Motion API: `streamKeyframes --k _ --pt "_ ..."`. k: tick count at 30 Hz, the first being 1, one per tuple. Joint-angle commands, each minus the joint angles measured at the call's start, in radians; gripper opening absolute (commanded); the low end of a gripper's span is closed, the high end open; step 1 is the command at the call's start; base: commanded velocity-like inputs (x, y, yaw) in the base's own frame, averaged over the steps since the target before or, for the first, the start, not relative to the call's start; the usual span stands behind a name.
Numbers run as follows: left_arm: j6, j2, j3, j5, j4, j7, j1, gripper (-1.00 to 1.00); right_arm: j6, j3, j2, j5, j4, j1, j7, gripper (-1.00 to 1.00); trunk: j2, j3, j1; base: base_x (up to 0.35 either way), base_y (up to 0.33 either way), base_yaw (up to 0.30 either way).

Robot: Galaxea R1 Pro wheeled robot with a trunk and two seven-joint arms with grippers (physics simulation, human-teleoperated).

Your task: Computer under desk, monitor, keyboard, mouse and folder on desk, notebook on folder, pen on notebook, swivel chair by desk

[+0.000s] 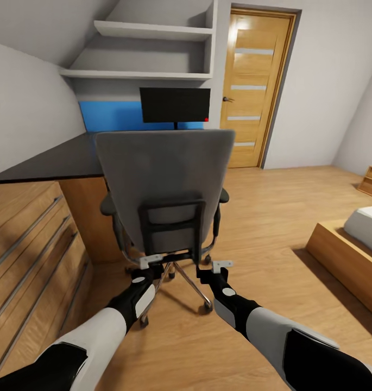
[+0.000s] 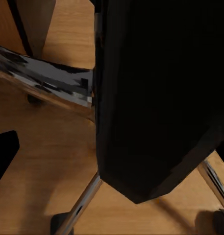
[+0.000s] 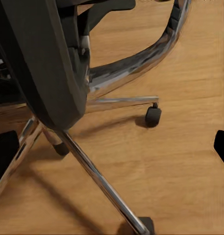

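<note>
The swivel chair (image 1: 164, 179) stands with its grey backrest toward me, close to the black-topped desk (image 1: 55, 158). The wide black monitor (image 1: 175, 105) stands on the desk behind it. My left gripper (image 1: 151, 263) and right gripper (image 1: 221, 266) are both open, low behind the chair near its chrome base. The left wrist view has a black chair part (image 2: 156, 98) right in front of the gripper. In the right wrist view the chrome legs (image 3: 97, 181) and a caster (image 3: 152, 115) lie between the spread fingers (image 3: 4, 154). The backrest hides the seat and the folder. Computer, keyboard, mouse, notebook and pen are out of view.
A light wooden drawer chest (image 1: 28, 244) runs along the left, close to my left arm. A blue wall panel (image 1: 109, 115) and white shelves (image 1: 147, 54) sit behind the desk. A wooden door (image 1: 256, 87) is at the back and a low bed (image 1: 351, 244) at the right.
</note>
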Motion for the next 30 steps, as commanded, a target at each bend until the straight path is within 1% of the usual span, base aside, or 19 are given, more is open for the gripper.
streamKeyframes --k 1,6,9,16,30 --pt "0.0 0.0 -0.006 0.007 0.0 0.006 0.0 1.0 -0.002 0.008 0.0 -0.006 -0.001 -0.001 -0.006 1.0 0.0 -0.001 0.0 0.205 0.072 -0.264" --pt "0.001 0.0 -0.006 0.007 0.0 0.006 0.0 1.0 -0.002 0.008 0.0 -0.007 -0.001 -0.001 -0.006 1.0 0.0 -0.001 0.0 0.085 0.029 -0.239" --pt "0.001 0.0 -0.006 0.007 0.0 0.006 0.0 1.0 -0.002 0.008 0.0 -0.006 -0.001 -0.001 -0.006 1.0 0.0 -0.001 0.0 -0.078 0.004 -0.093" --pt "0.001 0.0 -0.006 0.007 0.0 0.006 -0.001 1.0 -0.002 0.008 0.0 -0.006 -0.001 -0.001 -0.006 1.0 0.0 -0.001 0.0 -0.21 0.001 -0.014" --pt "0.002 0.0 -0.006 0.011 0.006 0.008 0.0 1.0 -0.002 0.007 -0.002 -0.004 0.0 -0.001 -0.007 1.0 0.0 -0.001 0.0 -0.027 0.0 -0.001"
